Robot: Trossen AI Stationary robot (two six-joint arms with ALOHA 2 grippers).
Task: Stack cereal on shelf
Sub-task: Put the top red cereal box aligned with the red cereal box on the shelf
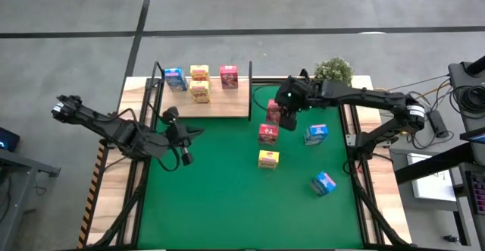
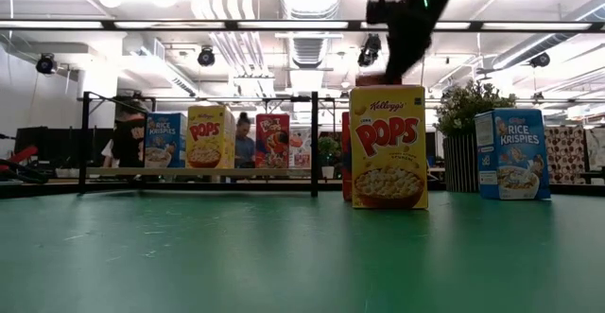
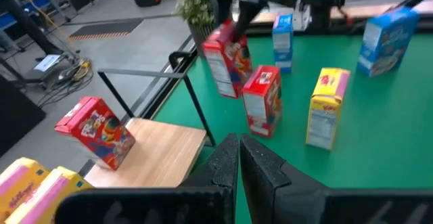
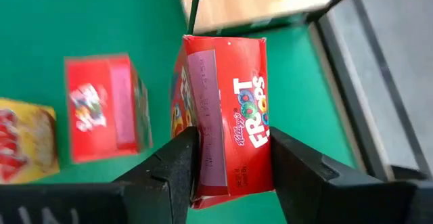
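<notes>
My right gripper (image 1: 278,108) is shut on a pink Froot Loops box (image 4: 226,116), held above the green mat just off the shelf's right end; the box also shows in the left wrist view (image 3: 223,58). The shelf (image 1: 227,107) is a light-wood board with black posts. It carries a blue box (image 1: 175,78), two yellow boxes (image 1: 199,83) and a pink box (image 1: 229,76). On the mat stand a pink box (image 1: 267,133), a yellow box (image 1: 268,159) and two blue boxes (image 1: 316,133) (image 1: 323,183). My left gripper (image 1: 195,133) is shut and empty over the mat, near the shelf's front edge. My right gripper pinches the pink box between its two fingers (image 4: 177,166), one finger on each side of the end nearest the wrist (image 4: 230,173). The fingers come from above, slanting down, and lie across the box. The box hangs tilted, lifted clear of the mat.
A small potted plant (image 1: 333,70) stands at the table's far right. A black post (image 3: 196,105) stands at the shelf's right end, close to the held box. Green mat (image 1: 220,198) lies bare toward the near edge.
</notes>
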